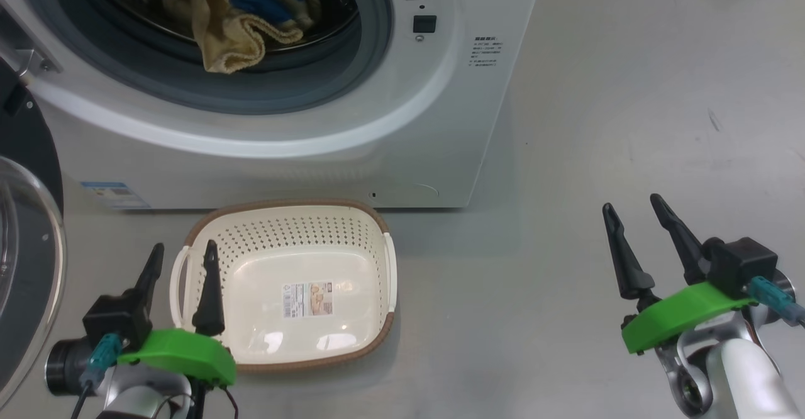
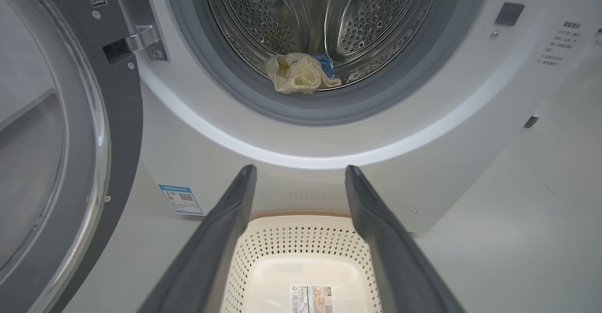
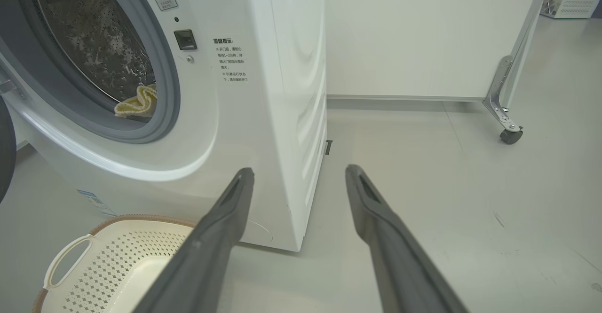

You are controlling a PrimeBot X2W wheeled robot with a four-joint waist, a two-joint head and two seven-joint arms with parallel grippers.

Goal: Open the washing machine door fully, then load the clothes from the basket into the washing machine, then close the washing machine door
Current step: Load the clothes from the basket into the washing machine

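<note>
Basket [image 1: 283, 236] just beneath left fingers [image 1: 209, 293], contact unclear.

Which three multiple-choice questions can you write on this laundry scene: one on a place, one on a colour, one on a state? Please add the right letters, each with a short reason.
1. Where are the clothes?
A. on a chair
B. in the drum of the washing machine
C. on a clothes line

2. What colour is the rim of the basket?
A. brown
B. red
C. black

3. How does the washing machine door stand?
A. shut
B. open, swung aside
C. taken off

Answers:
1 B: the cream and blue cloth lies at the drum's front edge.
2 A: a brown woven-look band runs round the cream basket.
3 B: it hangs on its hinge beside the uncovered opening.
</note>
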